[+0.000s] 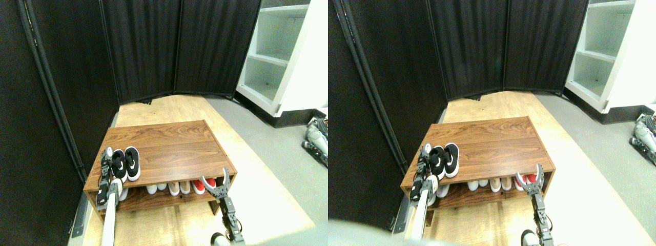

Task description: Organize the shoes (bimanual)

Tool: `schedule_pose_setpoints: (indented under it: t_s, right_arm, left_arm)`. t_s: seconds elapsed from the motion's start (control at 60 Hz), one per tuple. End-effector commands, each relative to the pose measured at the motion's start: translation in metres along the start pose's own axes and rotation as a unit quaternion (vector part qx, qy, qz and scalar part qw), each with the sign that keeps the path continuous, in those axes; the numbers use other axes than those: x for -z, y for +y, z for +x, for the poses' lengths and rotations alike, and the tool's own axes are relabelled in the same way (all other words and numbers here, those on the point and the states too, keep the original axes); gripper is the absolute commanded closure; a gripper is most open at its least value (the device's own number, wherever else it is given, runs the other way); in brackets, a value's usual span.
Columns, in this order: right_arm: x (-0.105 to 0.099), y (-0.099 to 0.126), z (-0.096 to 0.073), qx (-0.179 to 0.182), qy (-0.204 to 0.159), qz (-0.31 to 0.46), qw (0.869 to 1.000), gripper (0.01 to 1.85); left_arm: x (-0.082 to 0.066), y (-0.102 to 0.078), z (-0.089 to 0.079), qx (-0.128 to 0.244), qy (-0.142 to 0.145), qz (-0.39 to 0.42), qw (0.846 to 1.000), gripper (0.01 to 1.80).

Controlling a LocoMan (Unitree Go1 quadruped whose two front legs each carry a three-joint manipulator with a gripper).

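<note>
Stereo pair view, read from my operator's seat, left to right. On the far left I see a black folding screen point(66, 66) that wraps around the back of the scene. In front of it a wooden shoe rack point(174, 146) stands on a pale wood floor point(169, 107). My left manipulator point(108, 215) reaches up from the bottom edge to the rack's left end, and its left gripper point(106, 163) sits at the top surface, touching or just beside the outer shoe; I cannot tell whether its jaws are released or clenched. Just right of it, the 2 black sneakers point(125, 163) lie side by side on the top of the rack at its left end, white soles showing, toes toward the front edge. Under the top, on the lower shelf, I see a row of white shoes point(156, 188), then beige shoes point(178, 187), then red shoes point(204, 185). My right gripper point(215, 180) hangs in front of the rack's right end, over the red pair, with its 2 jaws spread wide and grasping nothing. Grey carpet point(271, 148) lies to the right, and a white shelving unit point(287, 56) stands at the far right.
</note>
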Motion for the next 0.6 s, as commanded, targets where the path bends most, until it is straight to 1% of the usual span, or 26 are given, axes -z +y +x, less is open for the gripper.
schedule_pose_setpoints:
  t_s: [0.017,0.1,0.15,0.183,0.2,0.283,0.3,0.35,0.4,0.433,0.45,0.483,0.533,0.6]
  right_arm:
    - [-0.003,0.005,0.001,-0.015,-0.008,0.023,1.0,1.18]
    - [-0.004,0.004,0.001,-0.016,-0.011,0.025,1.0,1.17]
    - [-0.005,0.004,0.001,-0.015,-0.014,0.022,1.0,1.17]
    - [-0.005,0.004,0.001,-0.015,-0.015,0.021,1.0,1.17]
    - [-0.005,0.004,0.001,-0.017,-0.016,0.018,1.0,1.18]
    - [-0.004,0.004,0.002,-0.015,-0.016,0.019,1.0,1.19]
    - [-0.004,0.004,0.002,-0.015,-0.016,0.019,1.0,1.19]
    - [-0.002,0.003,0.003,-0.013,-0.015,0.02,1.0,1.18]
    - [-0.002,0.003,0.003,-0.011,-0.014,0.024,1.0,1.18]
    - [-0.001,0.003,0.003,-0.013,-0.013,0.023,1.0,1.19]
    - [-0.001,0.003,0.003,-0.013,-0.013,0.023,1.0,1.19]
    - [0.0,0.003,0.004,-0.014,-0.011,0.019,1.0,1.19]
    - [0.001,0.003,0.005,-0.014,-0.01,0.018,1.0,1.19]
    - [0.002,0.003,0.006,-0.013,-0.008,0.017,1.0,1.18]
  left_arm:
    - [-0.006,-0.006,0.002,0.027,-0.017,-0.001,1.0,1.8]
    - [-0.01,-0.002,-0.001,0.027,-0.017,0.0,0.999,1.8]
    - [-0.014,0.002,-0.003,0.038,-0.031,0.019,0.999,1.8]
    - [-0.014,0.003,-0.004,0.042,-0.032,0.021,0.998,1.8]
    - [-0.016,0.005,-0.005,0.05,-0.032,0.022,0.998,1.8]
    - [-0.028,0.008,-0.013,0.048,-0.042,0.013,0.998,1.8]
    - [-0.028,0.008,-0.013,0.048,-0.042,0.013,0.998,1.8]
    - [-0.035,0.011,-0.017,0.069,-0.042,-0.003,0.997,1.8]
    - [-0.038,0.012,-0.019,0.072,-0.044,0.0,0.996,1.8]
    - [-0.044,0.015,-0.023,0.081,-0.052,0.002,0.995,1.8]
    - [-0.044,0.015,-0.023,0.081,-0.052,0.002,0.995,1.8]
    - [-0.05,0.016,-0.028,0.099,-0.053,0.008,0.994,1.8]
    - [-0.053,0.018,-0.03,0.099,-0.053,0.005,0.994,1.8]
    - [-0.057,0.016,-0.038,0.094,-0.056,-0.004,0.994,1.8]
